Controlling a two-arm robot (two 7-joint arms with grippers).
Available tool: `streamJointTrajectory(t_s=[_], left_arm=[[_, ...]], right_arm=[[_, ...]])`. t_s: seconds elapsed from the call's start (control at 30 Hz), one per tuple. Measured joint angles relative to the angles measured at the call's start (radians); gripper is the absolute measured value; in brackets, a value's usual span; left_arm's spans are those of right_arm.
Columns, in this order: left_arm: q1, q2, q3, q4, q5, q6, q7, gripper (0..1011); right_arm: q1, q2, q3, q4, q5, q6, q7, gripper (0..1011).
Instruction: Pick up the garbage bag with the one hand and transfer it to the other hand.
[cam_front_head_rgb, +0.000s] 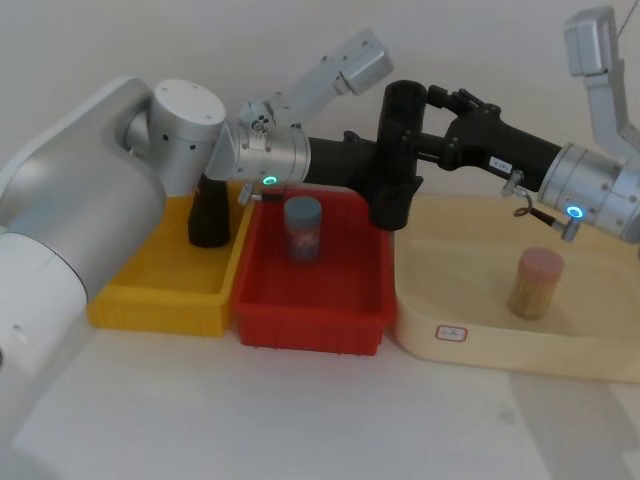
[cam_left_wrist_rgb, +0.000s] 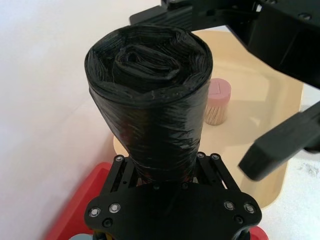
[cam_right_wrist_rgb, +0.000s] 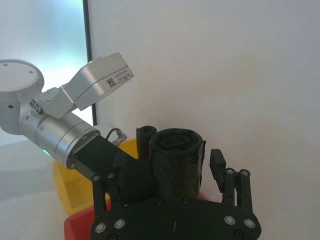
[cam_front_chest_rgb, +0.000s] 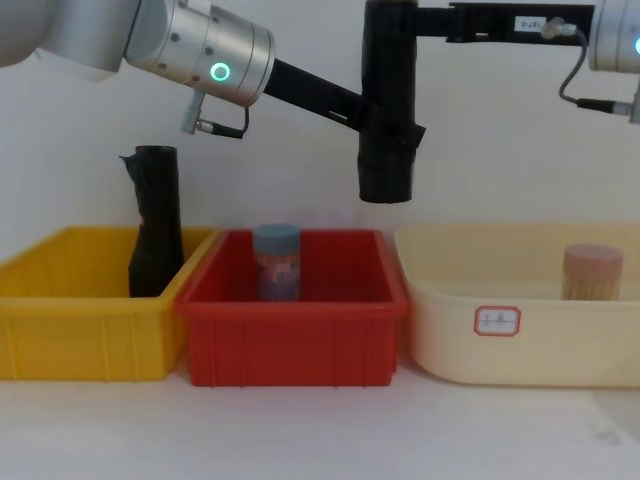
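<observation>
Above the white worktop (cam_front_head_rgb: 300, 420), mid-handover — left gripper (cam_front_chest_rgb: 395, 128) clamps the tight black plastic garbage bag (cam_front_chest_rgb: 388, 170); right gripper (cam_front_head_rgb: 418, 118), jaws wide around it, should close next.

We see a white bench (cam_front_chest_rgb: 300, 430) carrying three containers in a row. The red bin (cam_front_chest_rgb: 290, 340) stands below the left hand (cam_front_chest_rgb: 383, 125). The yellow bin (cam_front_chest_rgb: 70, 330) touches it on that hand's arm side, and the cream tray (cam_front_chest_rgb: 520, 340) sits just beside it on the hand's far side.
</observation>
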Motion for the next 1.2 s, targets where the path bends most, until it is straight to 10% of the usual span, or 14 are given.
streamJointTrajectory(t_s=[1.2], left_arm=[[-0.013,-0.033,-0.001,0.082,0.026,-0.032,0.029,436]], right_arm=[[0.125,-0.053,-0.084,0.2,-0.031,-0.044,0.014,1001]])
